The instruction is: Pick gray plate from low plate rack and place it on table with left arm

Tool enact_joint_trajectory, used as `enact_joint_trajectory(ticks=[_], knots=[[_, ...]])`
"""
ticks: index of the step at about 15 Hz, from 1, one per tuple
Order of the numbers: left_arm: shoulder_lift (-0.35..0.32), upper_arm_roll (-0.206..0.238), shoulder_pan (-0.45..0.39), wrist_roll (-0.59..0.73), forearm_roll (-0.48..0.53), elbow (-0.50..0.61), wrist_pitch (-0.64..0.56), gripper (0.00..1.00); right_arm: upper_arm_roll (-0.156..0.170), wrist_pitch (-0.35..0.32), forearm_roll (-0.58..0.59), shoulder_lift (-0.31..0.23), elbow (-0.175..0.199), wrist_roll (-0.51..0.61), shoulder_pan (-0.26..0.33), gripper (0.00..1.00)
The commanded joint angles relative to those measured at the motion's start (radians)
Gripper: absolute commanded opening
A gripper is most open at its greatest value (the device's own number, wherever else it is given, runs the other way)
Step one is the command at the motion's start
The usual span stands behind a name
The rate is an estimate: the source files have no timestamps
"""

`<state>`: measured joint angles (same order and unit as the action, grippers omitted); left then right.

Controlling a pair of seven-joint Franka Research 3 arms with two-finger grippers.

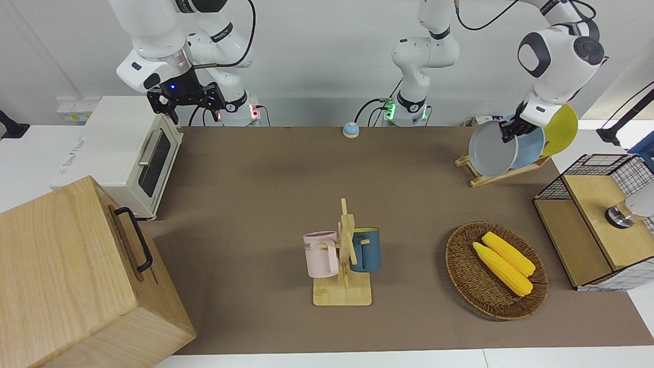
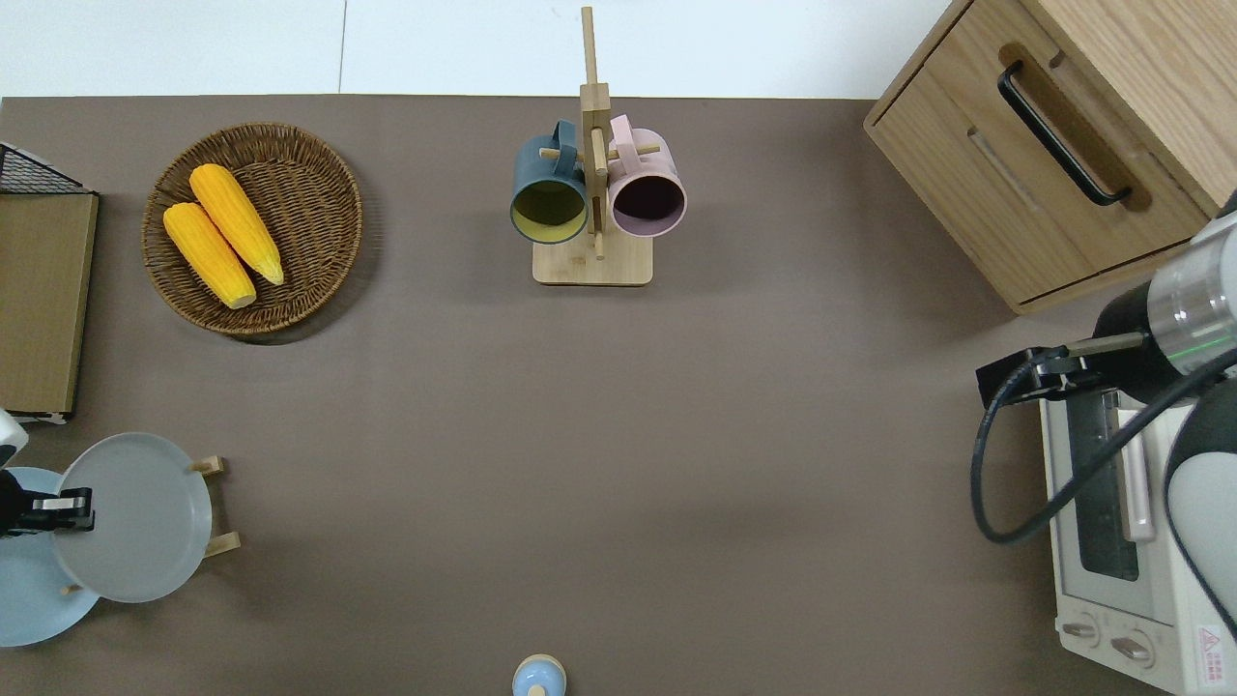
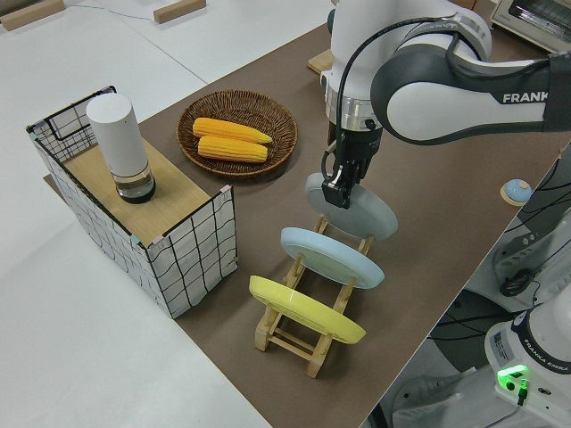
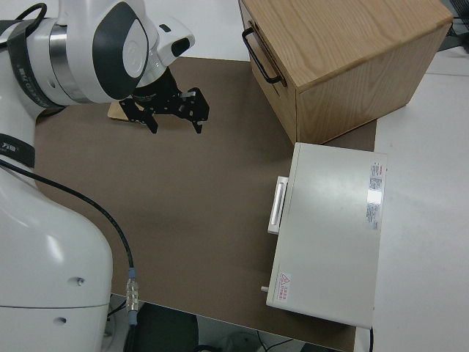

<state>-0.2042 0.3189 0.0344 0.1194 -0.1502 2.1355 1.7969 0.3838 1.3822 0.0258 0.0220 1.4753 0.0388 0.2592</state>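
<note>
At the left arm's end of the brown-matted table (image 1: 265, 204), the left arm's small black two-finger gripper (image 3: 337, 191) is clamped on the upper rim of the round pale-gray plate (image 3: 357, 209), which is tilted over the end of the low light-wood plate rack (image 3: 308, 332) nearest the middle of the table. The left side view shows the plate clear of the pegs, with a light-blue plate (image 3: 332, 257) and a yellow plate (image 3: 305, 309) slotted below the gripper; the overhead view hides the yellow one. The right arm is parked, its gripper (image 4: 174, 111) spread open.
</note>
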Motion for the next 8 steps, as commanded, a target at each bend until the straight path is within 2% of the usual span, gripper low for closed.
enact_joint_trajectory(ticks=[1,6,8], knots=[[-0.007,-0.004,0.010,-0.001,-0.009,-0.098,-0.115,0.14,0.021,-0.012,0.006,-0.002,-0.006,0.012,0.023,0.983],[-0.007,-0.018,0.013,-0.007,-0.009,-0.225,-0.267,0.14,0.021,-0.012,0.006,-0.002,-0.007,0.012,0.023,0.983],[-0.011,-0.038,0.013,-0.009,-0.009,-0.264,-0.318,0.14,0.021,-0.011,0.006,-0.002,-0.007,0.012,0.023,0.983]])
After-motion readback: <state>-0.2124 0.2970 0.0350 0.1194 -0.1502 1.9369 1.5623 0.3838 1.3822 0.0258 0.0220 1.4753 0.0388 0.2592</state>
